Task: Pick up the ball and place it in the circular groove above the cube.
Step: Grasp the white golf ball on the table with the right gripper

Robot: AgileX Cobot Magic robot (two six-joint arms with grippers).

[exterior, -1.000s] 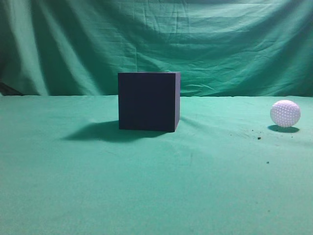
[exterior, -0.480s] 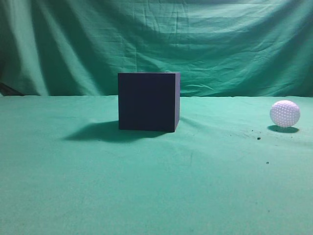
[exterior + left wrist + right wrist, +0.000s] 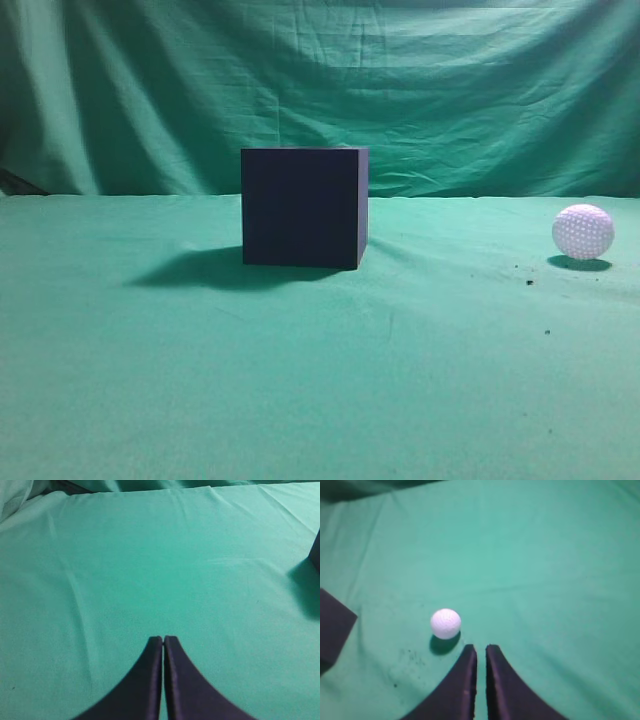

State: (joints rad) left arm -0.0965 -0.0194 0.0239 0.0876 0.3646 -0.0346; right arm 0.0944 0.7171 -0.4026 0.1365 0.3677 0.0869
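Note:
The dark navy cube [image 3: 304, 207] stands on the green cloth at mid-table; its top face is not visible. The white dimpled ball [image 3: 583, 232] rests on the cloth far to the right of it. In the right wrist view the ball [image 3: 445, 623] lies just ahead and left of my right gripper [image 3: 481, 649], whose fingers are close together and empty, and a corner of the cube [image 3: 332, 625] shows at the left edge. My left gripper [image 3: 163, 640] is shut and empty over bare cloth, with the cube's edge [image 3: 316, 552] at far right. Neither gripper shows in the exterior view.
A green cloth [image 3: 300, 380] covers the table and hangs as a backdrop [image 3: 320, 80] behind. A few dark specks [image 3: 528, 283] lie on the cloth near the ball.

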